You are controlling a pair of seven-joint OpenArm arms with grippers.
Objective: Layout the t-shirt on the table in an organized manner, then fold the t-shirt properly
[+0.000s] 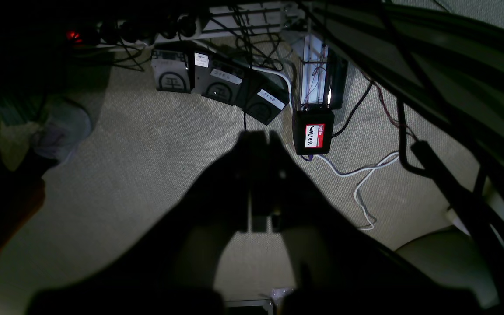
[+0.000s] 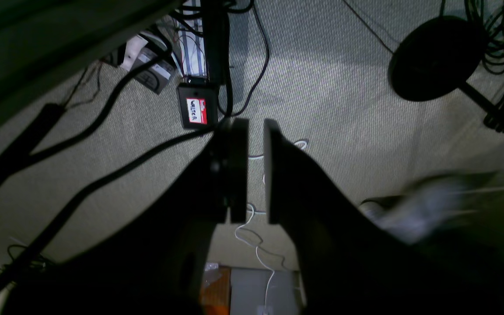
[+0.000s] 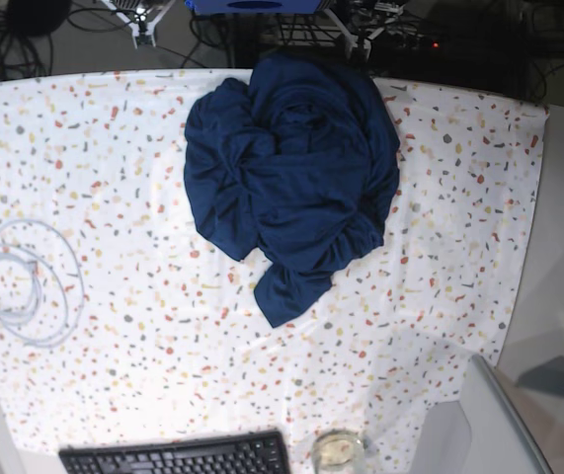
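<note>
The speckled white bench (image 3: 114, 178) fills the base view, with the t-shirt (image 3: 291, 178) lying crumpled in a dark navy heap at its far middle, one loose tail of cloth trailing toward the near edge. Neither arm shows over the bench; both wrist views look down on carpet and cables below bench level. The left pincer (image 1: 260, 183) is closed on nothing, and the right pincer (image 2: 256, 170) stands narrow and empty. The heap sits about centred between the two sides, but I judge the left arm nearer; both must rise and reach forward.
</note>
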